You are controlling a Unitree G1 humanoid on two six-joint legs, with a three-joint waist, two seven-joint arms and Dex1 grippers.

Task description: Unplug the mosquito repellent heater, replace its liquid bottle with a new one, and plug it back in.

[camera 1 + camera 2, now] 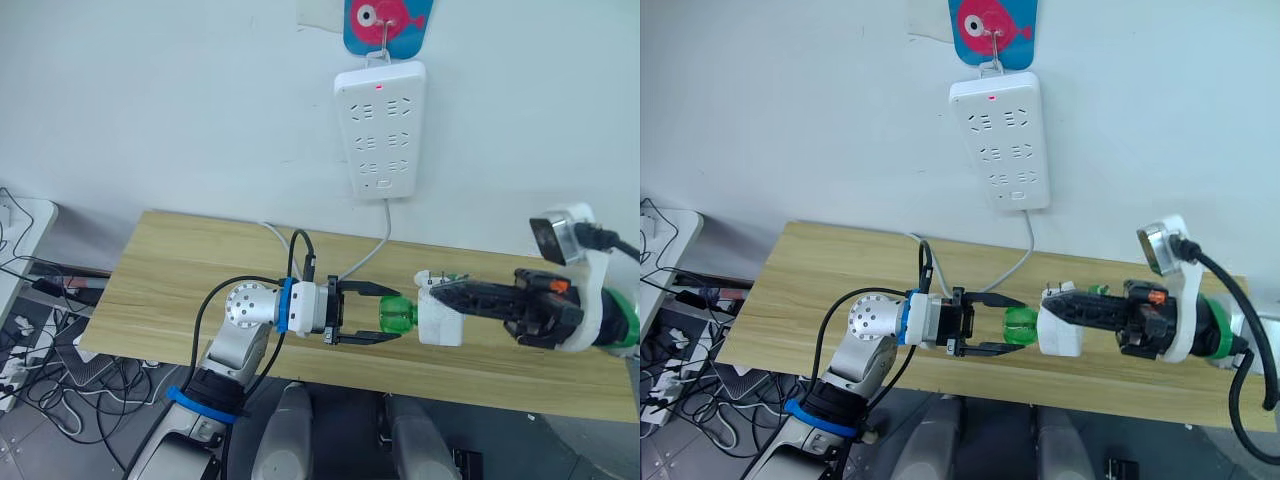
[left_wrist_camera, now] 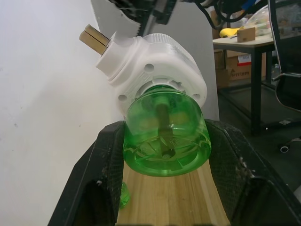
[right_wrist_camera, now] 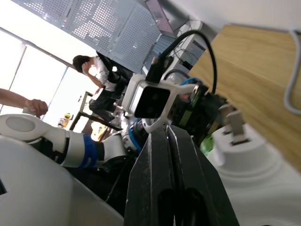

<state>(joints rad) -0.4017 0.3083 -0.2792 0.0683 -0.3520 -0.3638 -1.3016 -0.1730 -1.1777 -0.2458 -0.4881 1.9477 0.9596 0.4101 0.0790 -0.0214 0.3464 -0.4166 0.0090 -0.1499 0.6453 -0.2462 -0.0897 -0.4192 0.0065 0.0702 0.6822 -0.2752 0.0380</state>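
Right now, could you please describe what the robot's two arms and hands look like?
The left hand has two black fingers on a white block with a blue ring, behind a silver perforated wrist joint; black cables loop along the arm, and a blue band wraps the dark forearm. The right hand has black fingers with an orange detail, a white bracket carrying a camera, a black cable and a green ring.

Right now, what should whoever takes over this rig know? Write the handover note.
Right gripper: shut and empty beside the heater, held above the table, prongs out of the power strip.
Left gripper: closed on the green bottle, which is seated in the heater.
Done: unplugged.
Left: plug back in; whether this is the old or new bottle, I cannot tell.
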